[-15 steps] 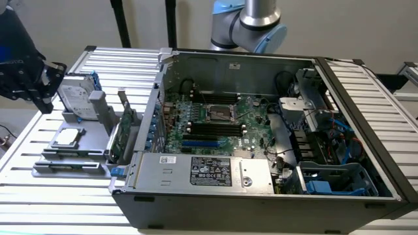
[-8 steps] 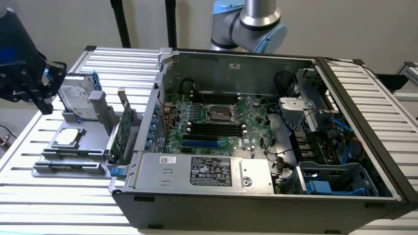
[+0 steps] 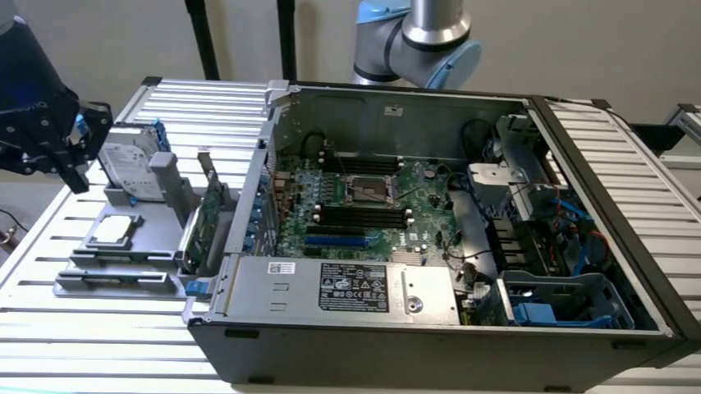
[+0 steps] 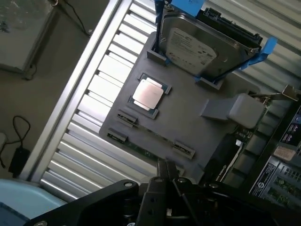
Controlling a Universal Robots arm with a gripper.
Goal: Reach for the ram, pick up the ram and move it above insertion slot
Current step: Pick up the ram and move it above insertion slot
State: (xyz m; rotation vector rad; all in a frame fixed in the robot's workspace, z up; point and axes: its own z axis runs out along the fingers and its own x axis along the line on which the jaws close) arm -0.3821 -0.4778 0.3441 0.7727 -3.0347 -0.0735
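Gripper nr tray edge — ram lies along it.

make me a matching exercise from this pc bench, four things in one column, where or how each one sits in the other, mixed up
Things:
1. hard drive
2. processor chip
3. insertion slots
4. gripper

Places or states:
A. lying flat in a square recess of the grey holder
B. in the air outside the case, at the exterior view's left
C. standing on edge, tilted, between blue brackets
D. black, parallel, on the motherboard inside the case

Pairs: 1-C, 2-A, 3-D, 4-B
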